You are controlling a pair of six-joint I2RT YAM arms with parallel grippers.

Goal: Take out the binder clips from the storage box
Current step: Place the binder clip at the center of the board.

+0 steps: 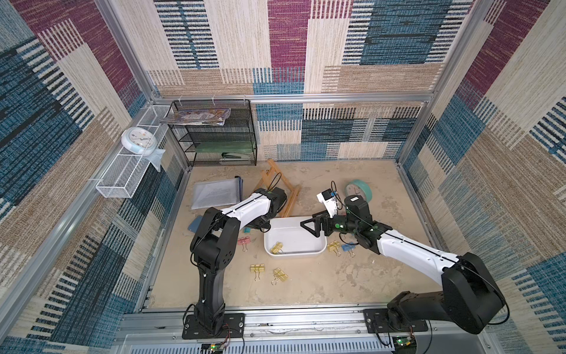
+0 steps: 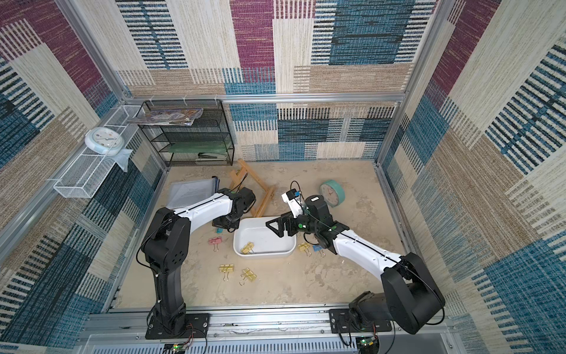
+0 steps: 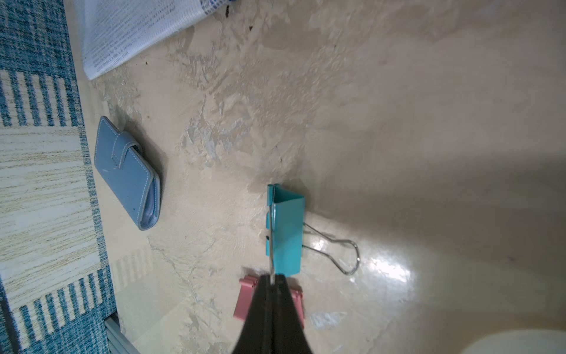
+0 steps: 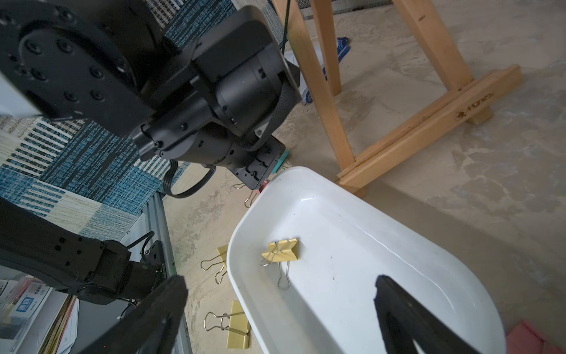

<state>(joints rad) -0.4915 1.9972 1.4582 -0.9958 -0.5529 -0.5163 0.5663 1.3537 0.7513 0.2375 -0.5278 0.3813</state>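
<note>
Where the base bar of the wooden easel (image 4: pixel 428 128) is facing the right wrist camera, a burnt-in mark is showing; it is reading roughly "Marko", uncertain. Printed lines on the sheet in the zip pouch (image 3: pixel 137 33) are showing too small to read.

Left gripper (image 3: pixel 271 285) is pinching one wire handle of the teal clip (image 3: pixel 286 233) between nearly closed fingers. The clip's body is sitting low at the table (image 3: pixel 367 107), outside the storage box (image 4: pixel 367 214); whether it is touching down cannot be told. Pink clip (image 3: pixel 243 302) is lying on the table just under the fingertips.

Right gripper (image 4: pixel 280 279) is hovering over the box with jaws spread wide, holding nothing. One yellow clip (image 4: pixel 280 252) is lying inside the box near a corner.

Outside, in a top view, two more yellow clips (image 1: pixel 257 268) are lying in front of the box. A fourth yellow clip (image 1: pixel 333 246) and a blue clip (image 1: pixel 347 246) are lying just beside its right wall.
</note>
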